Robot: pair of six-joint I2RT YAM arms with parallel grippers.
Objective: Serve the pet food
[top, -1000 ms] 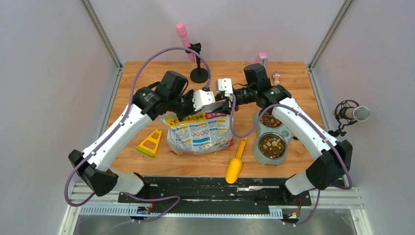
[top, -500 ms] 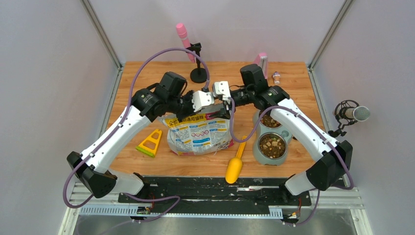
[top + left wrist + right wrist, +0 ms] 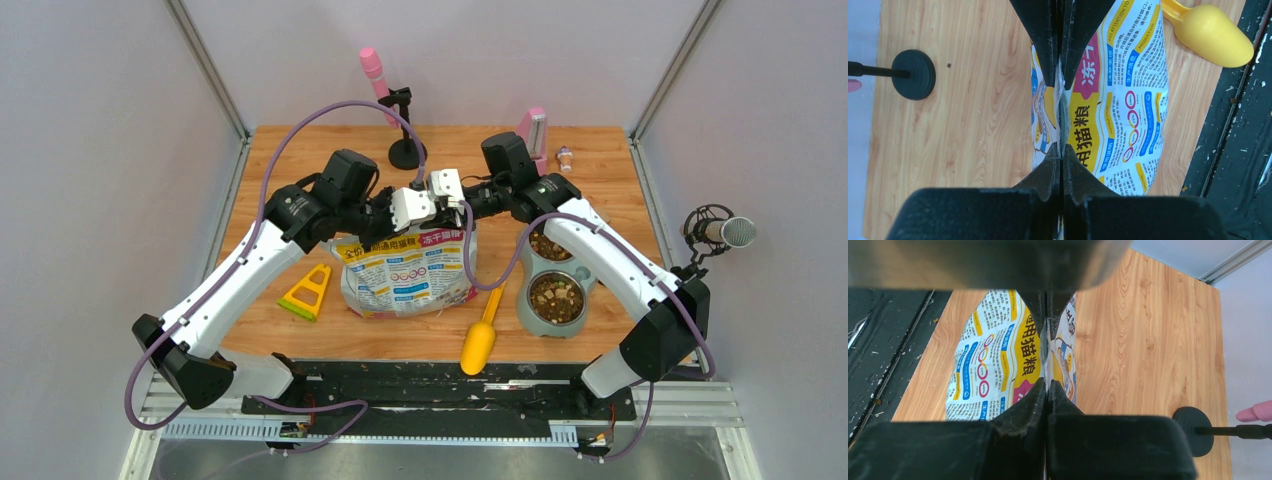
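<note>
Wooden tabletop [image 3: 300,150] carries a printed bag [image 3: 405,275] at centre, its top edge clamped by the left gripper [image 3: 1062,150] and the right gripper [image 3: 1047,385]. To its right, a grey double bowl [image 3: 525,312] holds the pet food [image 3: 556,295]. A yellow scoop [image 3: 480,340] lies between them.

Wooden table [image 3: 455,140], pale grey walls [image 3: 90,150] on three sides, aluminium corner posts [image 3: 208,70] (leaning outward), black strip [image 3: 420,400] along the table's near edge, even light.
</note>
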